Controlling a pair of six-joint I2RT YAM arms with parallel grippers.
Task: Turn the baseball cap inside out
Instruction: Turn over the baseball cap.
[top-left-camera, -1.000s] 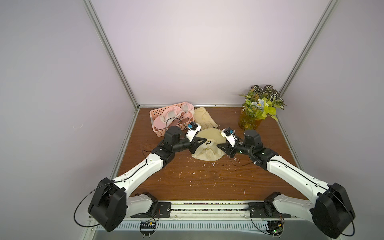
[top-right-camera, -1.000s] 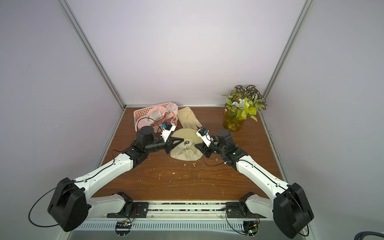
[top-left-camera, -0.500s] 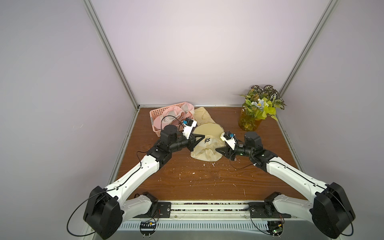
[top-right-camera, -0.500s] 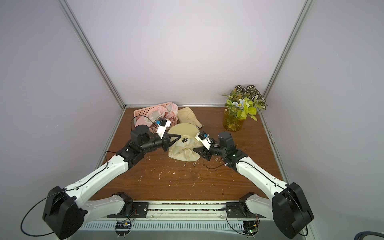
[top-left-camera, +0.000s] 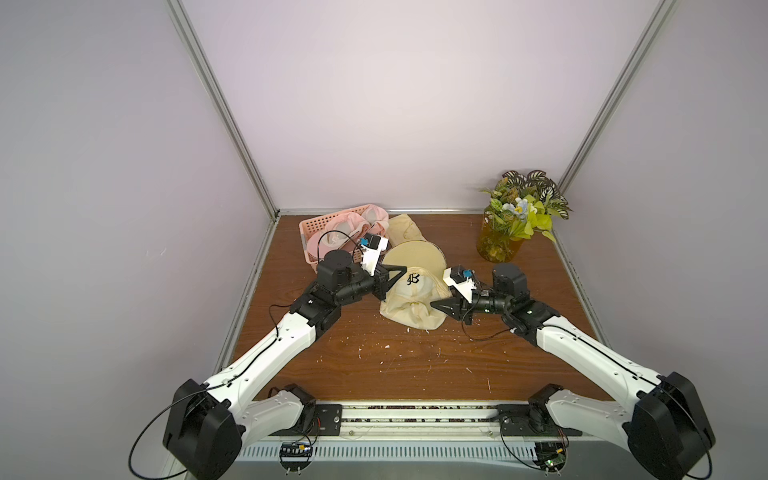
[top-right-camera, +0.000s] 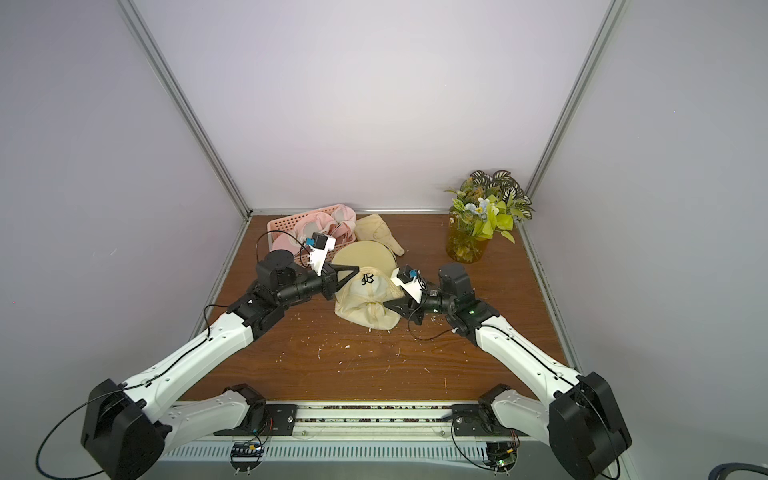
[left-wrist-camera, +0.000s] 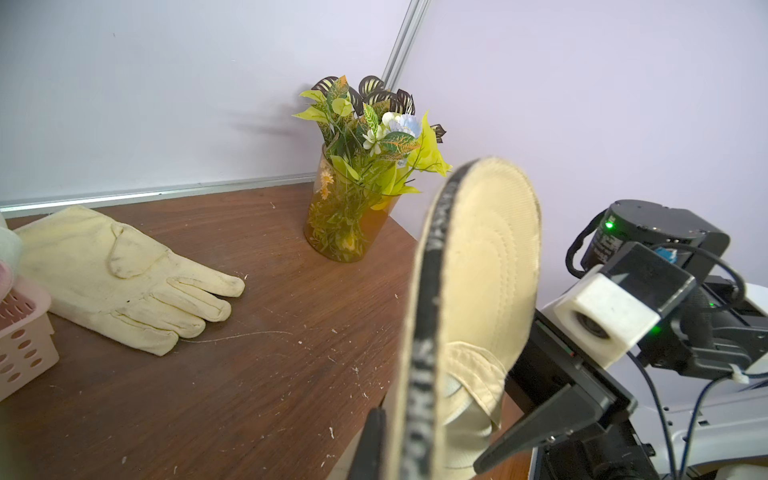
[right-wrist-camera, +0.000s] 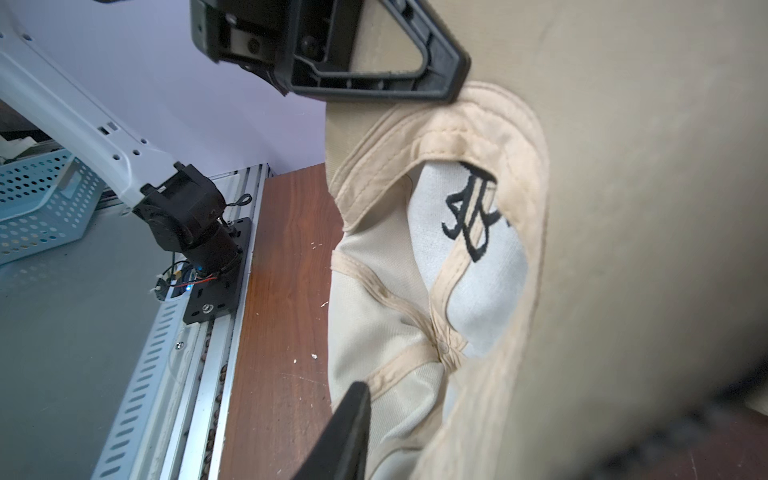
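Wood tabletop (top-left-camera: 374, 353), centre: left gripper (top-left-camera: 402, 272) clenched on the brim (top-left-camera: 413, 258) has tilted the baseball cap (top-left-camera: 415, 297) up, lining still inside the crown so flip isn't done yet; right gripper (top-left-camera: 435, 305) at crown (top-left-camera: 411, 318), grip can't tell.

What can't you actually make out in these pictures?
Right gripper: second finger hidden behind blurred baseball cap cloth in the right wrist view; grip unclear.
Brim lettering: blurred, cut off by the left wrist view's edge.
Glove: partly hidden behind the raised brim in both top views.
Basket: contents too small in top views.
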